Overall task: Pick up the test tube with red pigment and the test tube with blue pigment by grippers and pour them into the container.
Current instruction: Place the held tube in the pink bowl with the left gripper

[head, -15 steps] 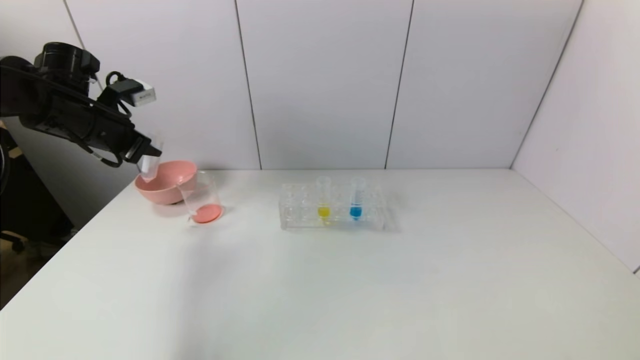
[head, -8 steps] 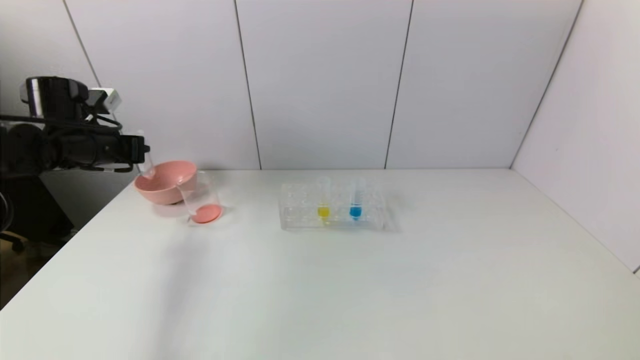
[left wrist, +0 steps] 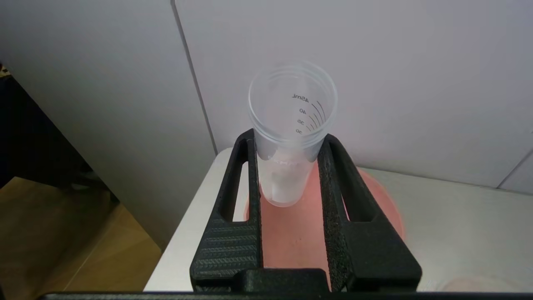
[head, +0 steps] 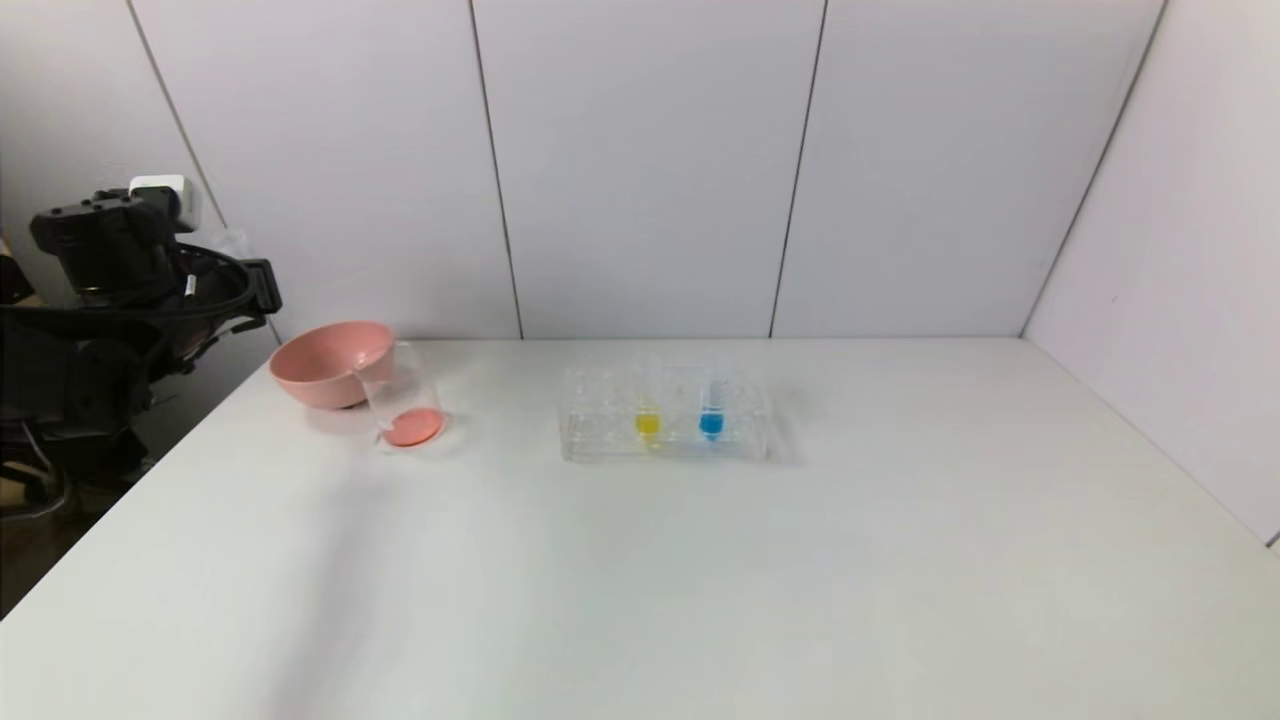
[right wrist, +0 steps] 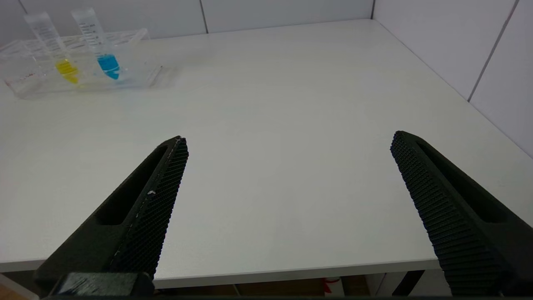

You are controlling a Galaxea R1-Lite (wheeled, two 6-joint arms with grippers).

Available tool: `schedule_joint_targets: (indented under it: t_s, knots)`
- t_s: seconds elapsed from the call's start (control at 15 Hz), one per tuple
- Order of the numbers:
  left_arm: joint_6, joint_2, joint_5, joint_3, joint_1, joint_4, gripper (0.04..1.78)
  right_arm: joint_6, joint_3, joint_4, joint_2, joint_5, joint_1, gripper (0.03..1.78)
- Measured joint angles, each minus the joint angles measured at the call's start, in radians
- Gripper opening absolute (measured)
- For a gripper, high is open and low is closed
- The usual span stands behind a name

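My left gripper (left wrist: 288,139) is shut on an empty clear test tube (left wrist: 291,121) with printed volume marks and no pigment inside. It is held up to the left of the pink bowl (left wrist: 291,241). In the head view the left gripper (head: 255,290) is off the table's far left corner. The container (head: 402,395), a clear beaker, stands beside the bowl with red pigment (head: 413,427) at its bottom. The test tube with blue pigment (head: 711,400) stands upright in the clear rack (head: 600,440). My right gripper (right wrist: 290,139) is open and empty over the table's near edge.
The pink bowl (head: 330,365) sits at the table's back left, touching the beaker. A tube with yellow pigment (head: 647,405) stands in the rack beside the blue one. The rack (right wrist: 141,75) shows far off in the right wrist view. White walls close the back and right.
The left arm has drawn back to the left, carrying the empty tube away from above the bowl's rim and turning it. Beaker, rack and tubes have not moved.
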Motion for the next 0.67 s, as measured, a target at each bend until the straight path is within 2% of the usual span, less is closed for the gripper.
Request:
schedule_joint_targets:
  t_s: [0.27, 0.67]
  knots:
    - [-0.036, 0.111, 0.049, -0.118, -0.013, 0.036, 0.43, 0.000, 0.000, 0.000, 0.000, 0.000, 0.000, 1.77]
    - [-0.087, 0.137, -0.054, -0.121, -0.030, 0.102, 0.43, 0.000, 0.000, 0.000, 0.000, 0.000, 0.000, 1.77]
